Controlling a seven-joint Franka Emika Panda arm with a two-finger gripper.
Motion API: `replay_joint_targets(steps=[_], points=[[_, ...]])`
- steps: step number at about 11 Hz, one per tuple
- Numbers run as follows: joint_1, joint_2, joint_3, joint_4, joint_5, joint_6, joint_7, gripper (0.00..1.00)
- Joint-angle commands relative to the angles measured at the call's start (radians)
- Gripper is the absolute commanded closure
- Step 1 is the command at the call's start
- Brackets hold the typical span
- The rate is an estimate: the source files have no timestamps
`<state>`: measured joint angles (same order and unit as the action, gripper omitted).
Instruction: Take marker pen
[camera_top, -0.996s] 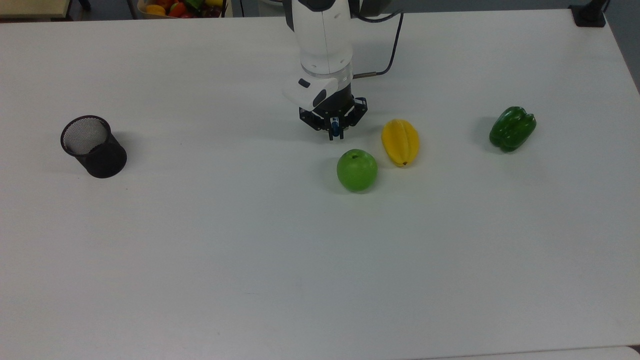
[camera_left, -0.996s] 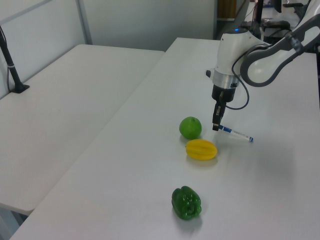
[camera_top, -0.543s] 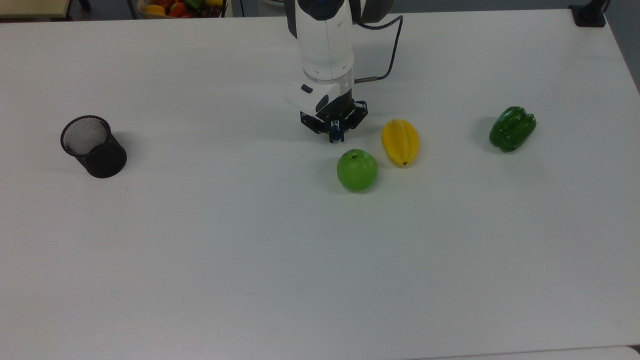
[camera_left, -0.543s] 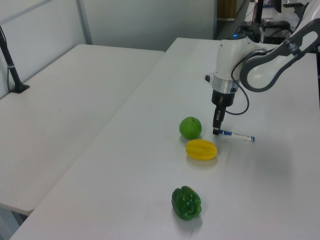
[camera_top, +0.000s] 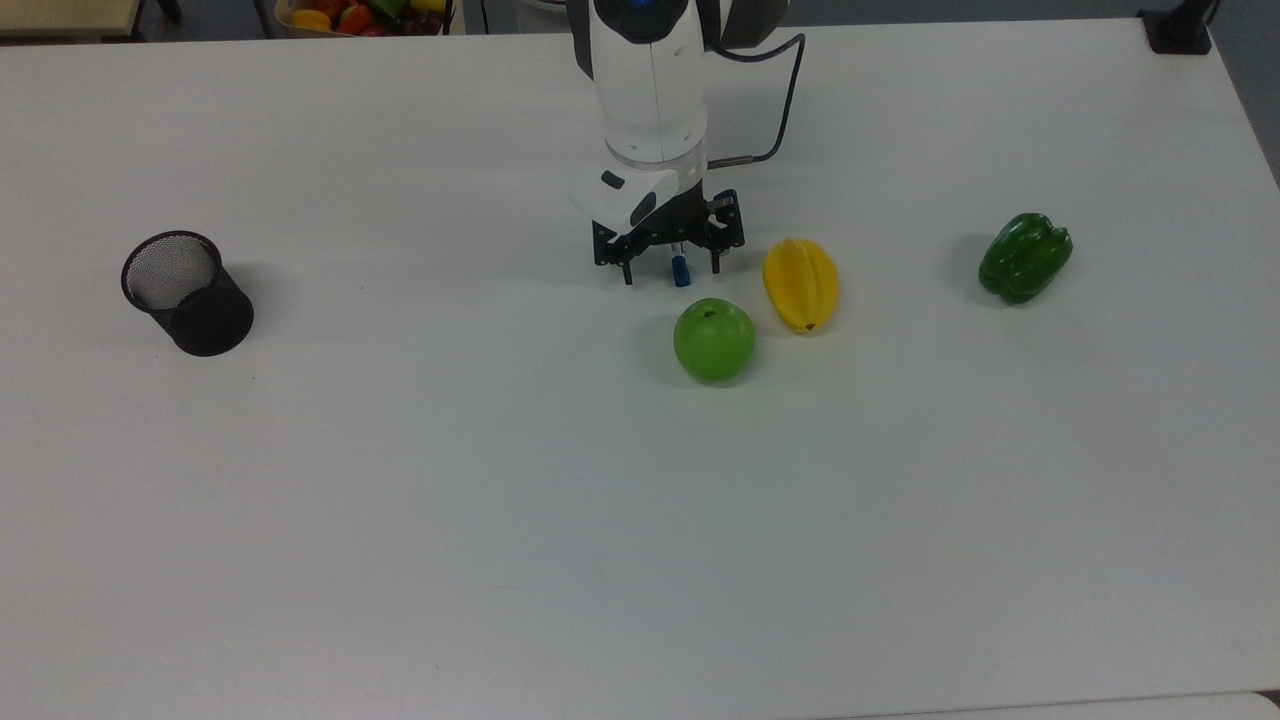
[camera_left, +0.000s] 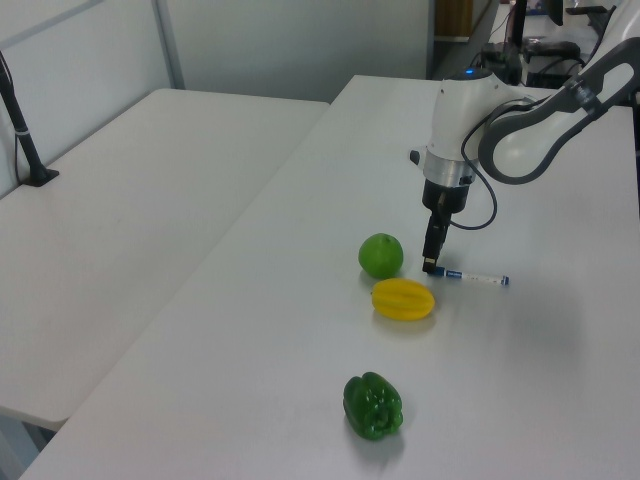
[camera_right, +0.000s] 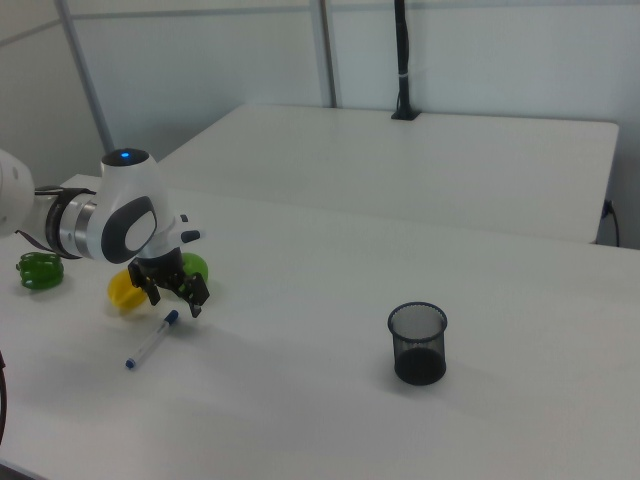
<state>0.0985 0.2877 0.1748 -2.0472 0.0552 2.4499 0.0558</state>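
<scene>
The gripper (camera_top: 668, 272) hangs low over the white table (camera_top: 500, 500), its two fingers spread wide and pointing down, one on each side of the marker pen (camera_right: 152, 339) without closing on it. The pen lies flat on the table — in the right view its blue cap sits just under the fingers and the white barrel runs away towards the right view's lower left. In the top view a short blue piece of it shows between the fingertips, and in the left view the barrel stretches from the gripper towards the left view's right. Near the pen's capped end sit a green apple (camera_top: 714, 340) and a yellow ribbed fruit (camera_top: 801, 284), just beside each other but apart from the pen. A green bell pepper (camera_top: 1024, 256) rests well off towards the top view's right, and a black mesh cup (camera_top: 186, 292) stands upright far towards the top view's left — nothing near it.
</scene>
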Motion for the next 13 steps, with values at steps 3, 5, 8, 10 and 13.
replay_joint_targets(steps=[3, 5, 8, 10, 13], points=[[-0.037, -0.135, -0.006, 0.062, -0.017, -0.192, 0.047, 0.0], [-0.074, -0.159, -0.014, 0.222, -0.02, -0.462, 0.058, 0.0], [-0.126, -0.228, -0.026, 0.379, -0.017, -0.723, 0.061, 0.0], [-0.132, -0.272, -0.081, 0.458, -0.014, -0.852, 0.076, 0.0], [-0.089, -0.353, -0.178, 0.486, -0.006, -0.948, 0.082, 0.0]])
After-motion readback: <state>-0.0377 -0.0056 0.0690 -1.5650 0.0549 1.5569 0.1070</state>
